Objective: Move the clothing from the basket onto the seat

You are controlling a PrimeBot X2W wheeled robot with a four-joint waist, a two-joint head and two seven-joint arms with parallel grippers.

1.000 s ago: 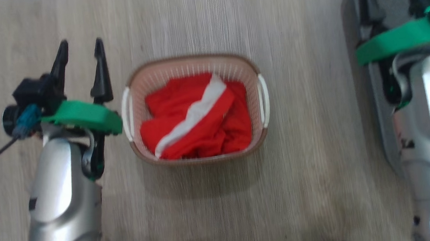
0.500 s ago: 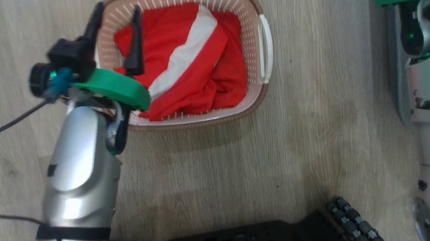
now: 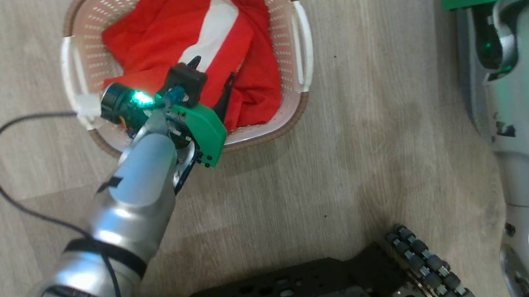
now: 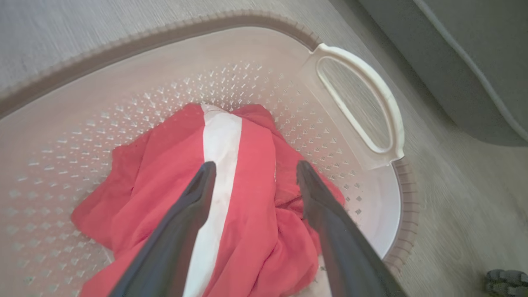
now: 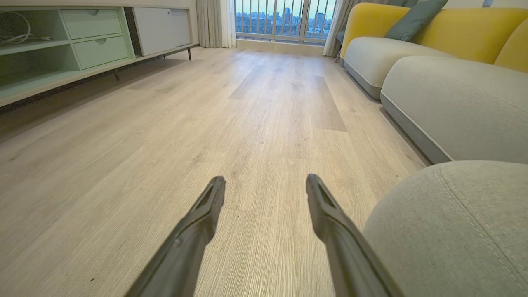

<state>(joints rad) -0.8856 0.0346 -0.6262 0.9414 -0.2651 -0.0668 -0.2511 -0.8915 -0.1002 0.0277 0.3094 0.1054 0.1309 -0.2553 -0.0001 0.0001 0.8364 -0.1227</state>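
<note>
The basket (image 3: 286,40) stands on the floor (image 3: 363,160), close to the robot's base (image 3: 302,290), with the clothing (image 3: 154,30) lying inside it. The left gripper (image 3: 213,70) hangs over the clothing. The seat (image 4: 453,49) lies to the basket's right, apart from it. The right gripper (image 5: 266,181) is just left of the seat.

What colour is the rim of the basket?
Brown, braided-looking. The basket rim shows best in the left wrist view.

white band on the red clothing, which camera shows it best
Left wrist view: the white band is close up, at the open left gripper. Head view has it from above, lower end behind that gripper. Right wrist view faces floor and sofa.
</note>
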